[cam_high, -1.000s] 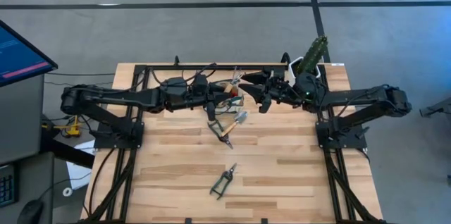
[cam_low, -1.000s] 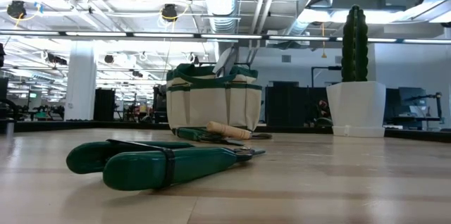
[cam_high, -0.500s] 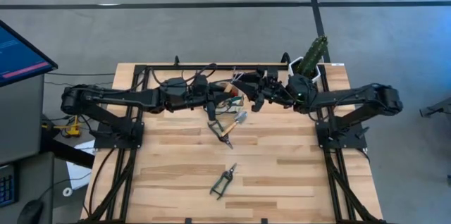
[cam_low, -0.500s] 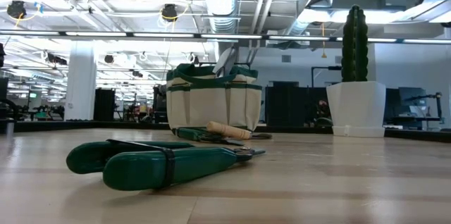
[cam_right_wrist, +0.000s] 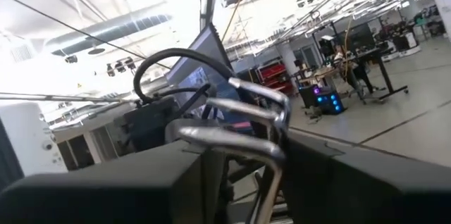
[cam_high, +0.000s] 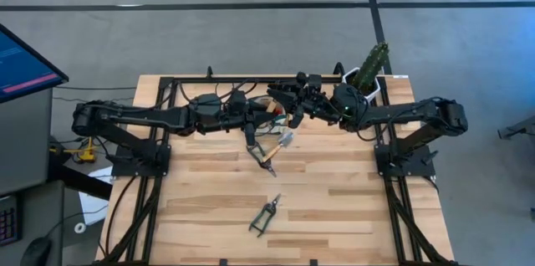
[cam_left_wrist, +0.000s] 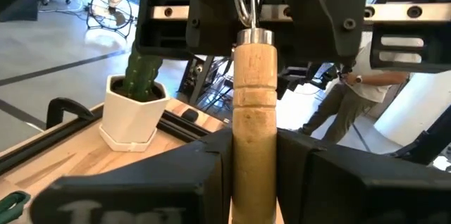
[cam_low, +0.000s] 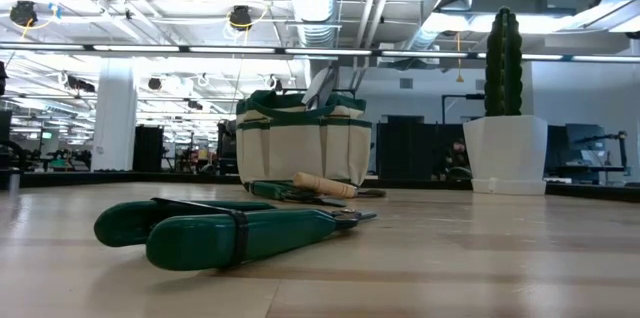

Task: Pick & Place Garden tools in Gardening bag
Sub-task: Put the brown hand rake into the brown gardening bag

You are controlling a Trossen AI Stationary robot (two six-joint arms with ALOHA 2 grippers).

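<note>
Both arms crowded above bag [cam_high: 276,115]

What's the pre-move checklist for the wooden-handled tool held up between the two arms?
1. Left gripper shut on wooden-handled tool: ok.
2. Right gripper at the tool's metal prongs: ok.
3. Right gripper's hold secure: cannot tell.
4. Gardening bag upright on table: ok.
5. Tool lined up over bag opening: cannot tell.
6. Pruning shears on table, apart from both arms: ok.
</note>
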